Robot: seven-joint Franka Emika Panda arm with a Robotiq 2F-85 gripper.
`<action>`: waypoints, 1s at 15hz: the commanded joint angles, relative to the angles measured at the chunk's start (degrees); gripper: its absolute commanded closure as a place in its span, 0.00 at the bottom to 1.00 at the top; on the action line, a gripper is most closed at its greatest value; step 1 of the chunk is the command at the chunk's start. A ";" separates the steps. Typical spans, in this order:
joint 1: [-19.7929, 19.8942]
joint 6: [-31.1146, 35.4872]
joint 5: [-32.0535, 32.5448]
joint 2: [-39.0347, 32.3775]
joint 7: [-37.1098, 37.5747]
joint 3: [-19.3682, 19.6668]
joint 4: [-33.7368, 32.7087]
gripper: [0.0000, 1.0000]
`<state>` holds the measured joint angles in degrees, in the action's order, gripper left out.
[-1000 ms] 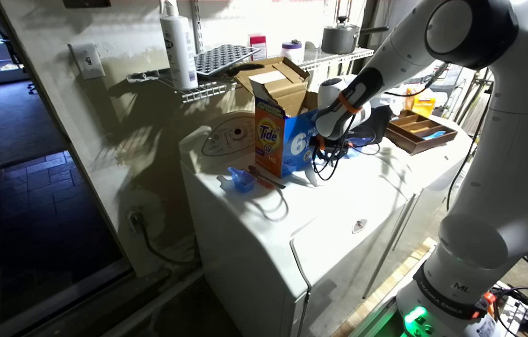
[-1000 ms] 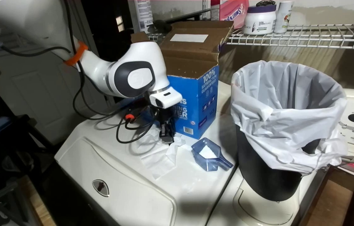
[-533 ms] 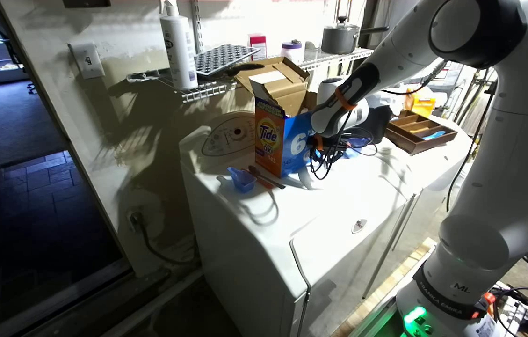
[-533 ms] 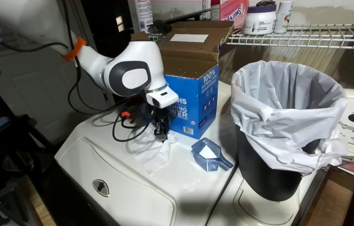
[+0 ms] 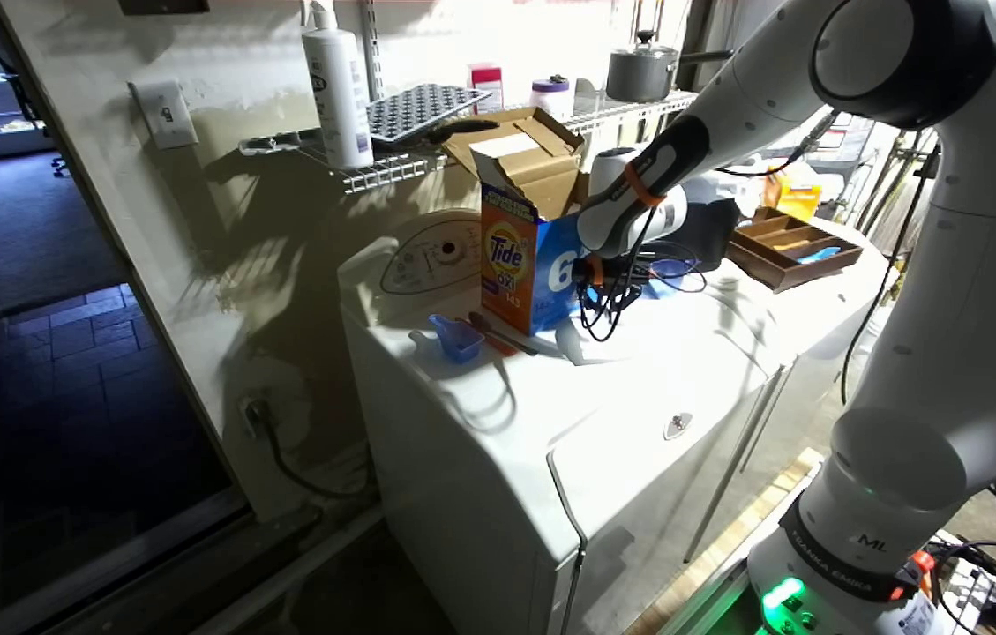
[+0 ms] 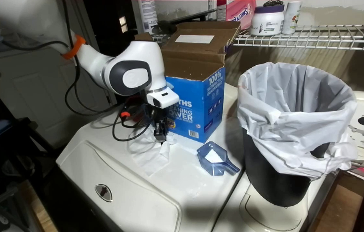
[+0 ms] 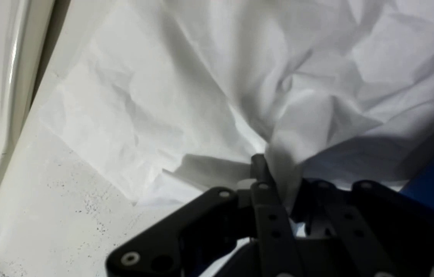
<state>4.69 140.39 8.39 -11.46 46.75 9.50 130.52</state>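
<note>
L side, in an exterior view: white appliance top w/ an oval emblem. Next, your gripper, aimed down at that surface; its fingers are clenched on a thin white sheet. Creases fan from the pinch, prob. b/c you've got only a gathered bit near one edge; the rest drapes on the top. Sheet loc.: in front of the detergent box, L of the blue scoop. Box is upright, flap raised, presumably for access; whether you touch it, can't tell. Scoop lies mouth up, which likely keeps its white powder in. Farther R: black bin, liner folded down outside, prob. to anchor it. Far R: brown tray, partly cut off.
</note>
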 commanded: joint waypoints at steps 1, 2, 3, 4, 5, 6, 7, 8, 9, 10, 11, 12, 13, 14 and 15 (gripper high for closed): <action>-1.28 -1.07 -2.16 -0.49 -1.18 -0.96 0.30 0.99; -1.36 -1.39 -2.27 -0.34 -1.38 -1.00 0.29 0.99; -1.44 -1.73 -2.24 -0.14 -1.45 -1.07 0.28 0.99; -1.43 -2.14 -2.35 0.26 -1.75 -1.16 0.34 0.99; -1.53 -2.68 -1.95 0.61 -1.59 -1.08 0.33 0.99; -1.80 -3.31 -0.79 0.99 -0.59 -0.70 0.22 0.99; -1.92 -3.95 -0.46 1.48 -0.51 -0.61 0.17 0.99; -2.10 -4.72 0.22 2.08 -0.10 -0.42 0.14 0.99; -2.23 -5.51 0.82 2.65 0.38 -0.25 0.09 0.99; -2.20 -6.39 0.97 3.15 0.29 -0.25 -0.07 0.99; -2.16 -7.39 1.21 3.80 0.43 -0.23 -0.24 0.99; -2.14 -8.41 1.59 4.57 0.74 -0.24 -0.44 0.99; -2.05 -9.51 1.91 5.42 0.86 -0.30 -0.66 0.99; -1.94 -10.57 2.31 6.40 1.15 -0.36 -0.92 0.99; -1.76 -11.62 2.36 7.43 1.05 -0.54 -1.16 0.99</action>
<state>3.09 132.72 9.12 -7.60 46.79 8.99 129.86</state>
